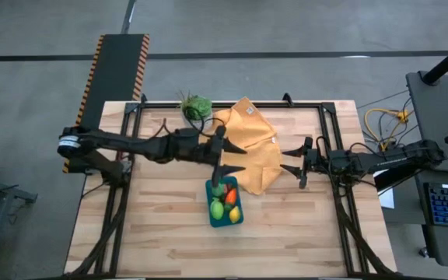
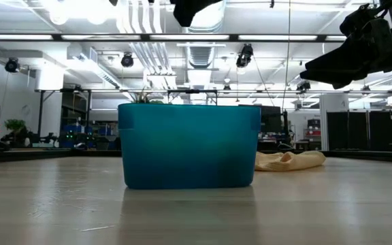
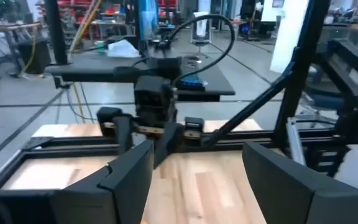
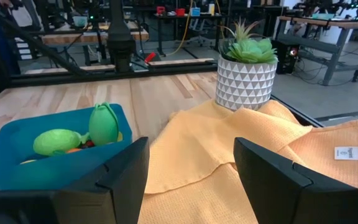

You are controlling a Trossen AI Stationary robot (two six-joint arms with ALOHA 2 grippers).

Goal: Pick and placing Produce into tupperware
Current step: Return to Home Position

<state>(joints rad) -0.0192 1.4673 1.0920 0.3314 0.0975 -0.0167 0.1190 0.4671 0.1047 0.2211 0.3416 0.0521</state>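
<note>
Teal-blue tupperware (image 2: 189, 146) is being seen near the middle of the wooden desk (image 1: 162, 233). The produce (image 4: 79, 134) is being carried inside it: a lime-green piece (image 1: 217, 209), an orange-red piece (image 1: 231, 195) and a yellow piece (image 1: 234, 215). At its 12 o'clock, the left jaws are being held wide apart and empty above the desk. At its 2 o'clock, the right jaws are likewise being held apart and empty, beside the mustard cloth (image 1: 251, 144).

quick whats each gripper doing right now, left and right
left gripper: open, holding nothing
right gripper: open, holding nothing
</note>
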